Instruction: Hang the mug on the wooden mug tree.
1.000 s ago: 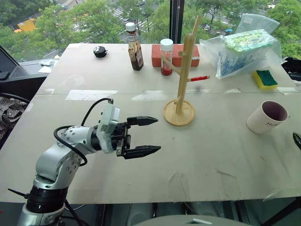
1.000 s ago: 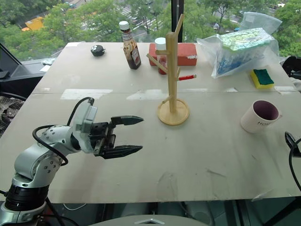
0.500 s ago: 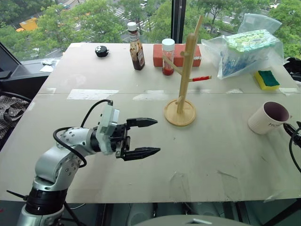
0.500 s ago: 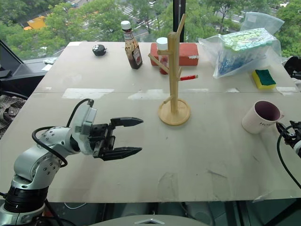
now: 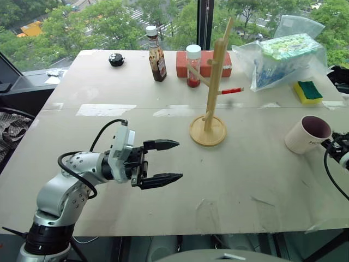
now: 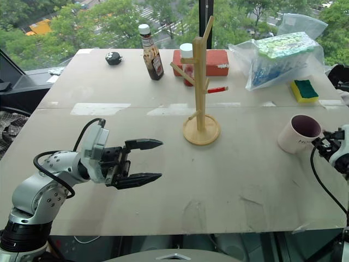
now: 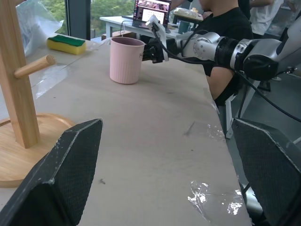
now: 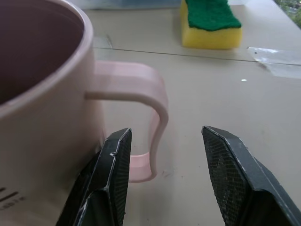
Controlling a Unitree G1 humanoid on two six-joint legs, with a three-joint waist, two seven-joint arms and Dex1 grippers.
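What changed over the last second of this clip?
The right tool came in from the table's right edge up to the mug; its fingers now straddle the handle, not yet closed on it. The mug, the wooden mug tree and the open left tool kept their places.

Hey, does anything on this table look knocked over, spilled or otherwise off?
Nothing stands out. The mug stands upright, unspilled, the wooden mug tree and brown sauce bottle are upright, and only old tape patches mark the table.
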